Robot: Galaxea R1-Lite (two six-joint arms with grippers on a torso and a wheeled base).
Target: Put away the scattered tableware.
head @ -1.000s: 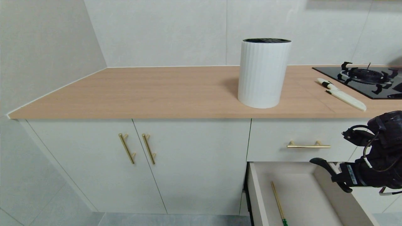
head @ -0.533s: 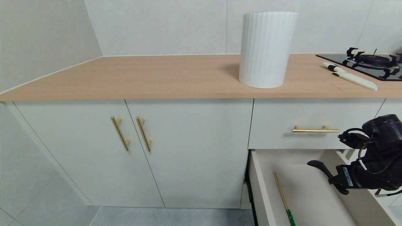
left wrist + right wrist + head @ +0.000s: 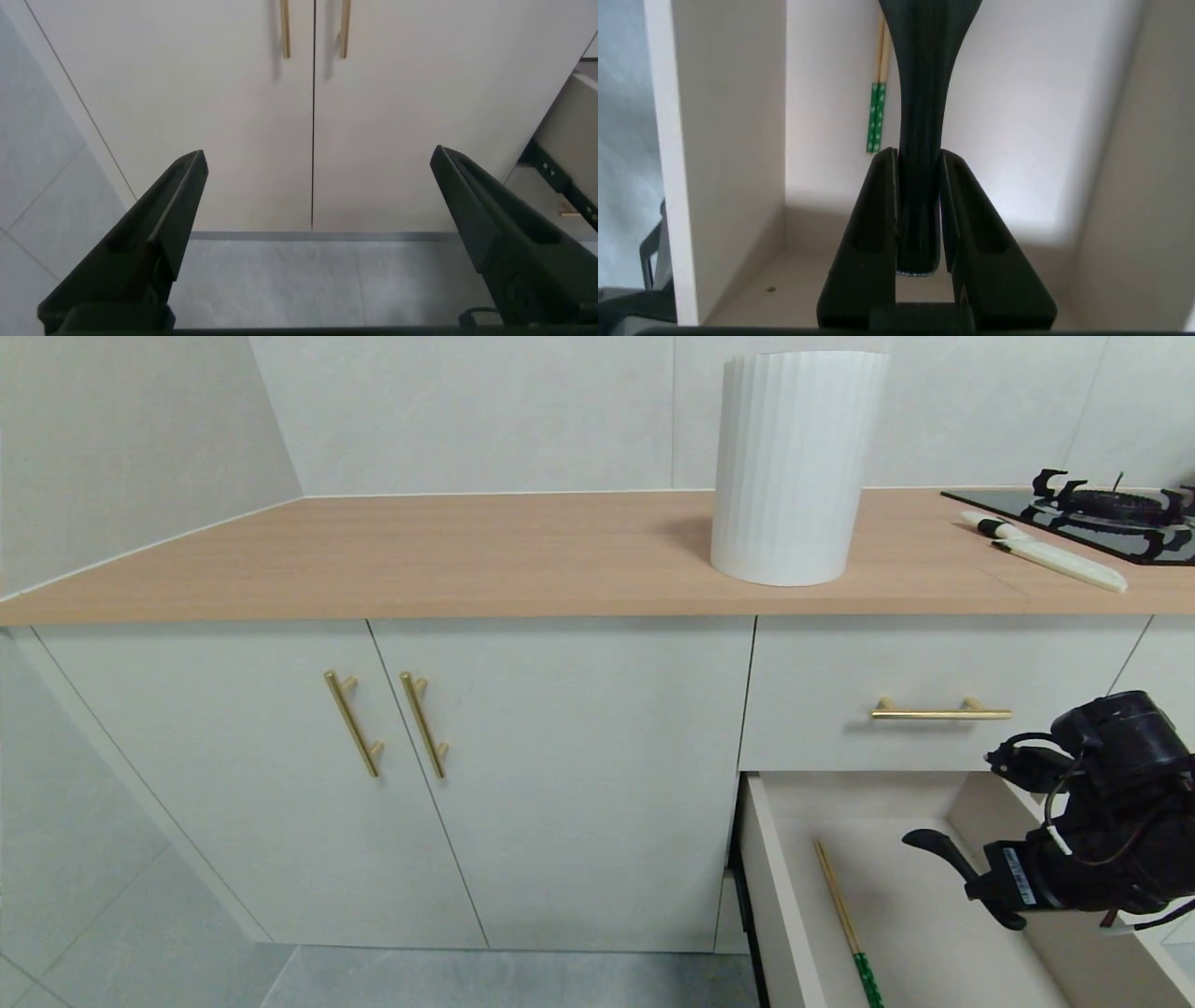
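- While it hangs over the open drawer (image 3: 770,896), the right end effector (image 3: 920,168) is clamped on a black utensil (image 3: 920,75)
- Chopsticks (image 3: 845,919) lie inside the drawer
- Left end effector (image 3: 318,161) spread wide before cabinet doors (image 3: 313,93)

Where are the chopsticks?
The chopsticks lie in the open drawer, lower right in the head view, near its left wall, left of the black utensil in the right gripper.

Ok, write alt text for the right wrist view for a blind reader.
The right gripper, jaws shut on a dark utensil, hangs over an open white drawer. Green-ended chopsticks lie on its floor near one side wall.
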